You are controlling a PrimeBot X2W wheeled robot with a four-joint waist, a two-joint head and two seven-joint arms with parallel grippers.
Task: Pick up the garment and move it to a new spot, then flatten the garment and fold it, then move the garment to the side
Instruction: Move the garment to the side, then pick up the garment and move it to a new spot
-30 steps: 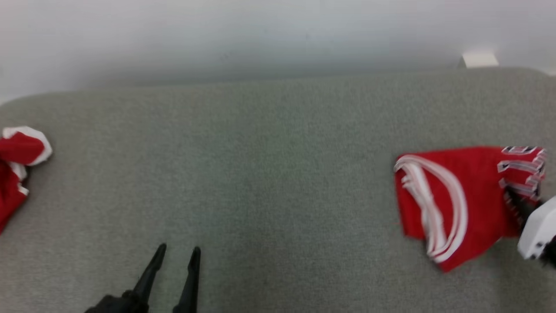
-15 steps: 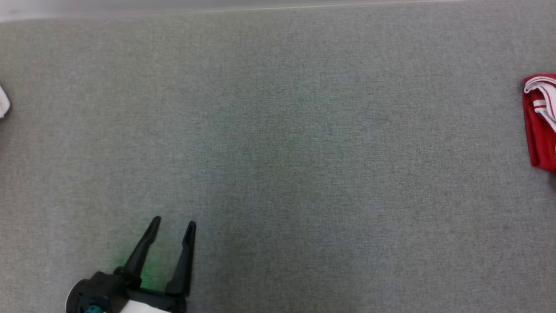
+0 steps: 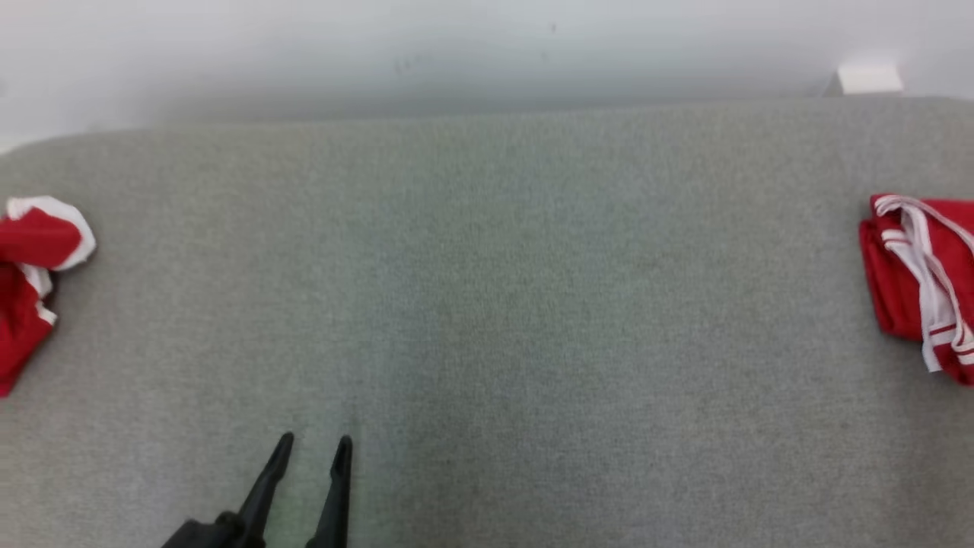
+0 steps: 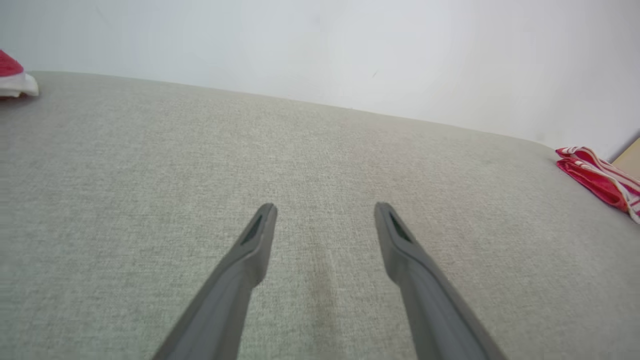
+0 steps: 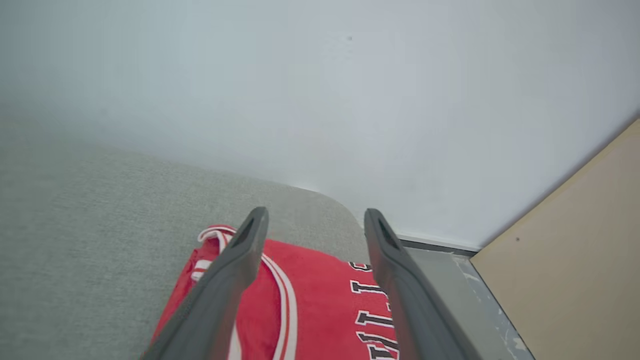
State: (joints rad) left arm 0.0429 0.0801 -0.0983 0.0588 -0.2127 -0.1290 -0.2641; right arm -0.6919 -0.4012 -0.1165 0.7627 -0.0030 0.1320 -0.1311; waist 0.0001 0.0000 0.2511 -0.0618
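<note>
The garment point(image 3: 913, 281) is a red jersey with white stripes, folded and lying at the far right edge of the grey padded surface point(image 3: 487, 304). In the right wrist view the garment point(image 5: 320, 310) shows black-and-white lettering and lies near the surface's rounded corner. My right gripper point(image 5: 315, 214) hovers over it, open, with nothing pinched between its fingers. Over bare grey surface at the lower left, my left gripper point(image 3: 314, 441) stands open and empty. The left wrist view has the left gripper point(image 4: 325, 207) far from the garment point(image 4: 595, 177).
A second red and white garment point(image 3: 30, 281) lies crumpled at the surface's far left edge. A white wall point(image 3: 487, 53) runs behind the surface. A tan panel point(image 5: 575, 250) stands just beyond the right corner, and a small white block point(image 3: 870, 78) sits at the back right.
The folded garment has shifted right, to the surface's edge. My right gripper has opened and let it go, and has left the head view. The head camera dipped and came back.
</note>
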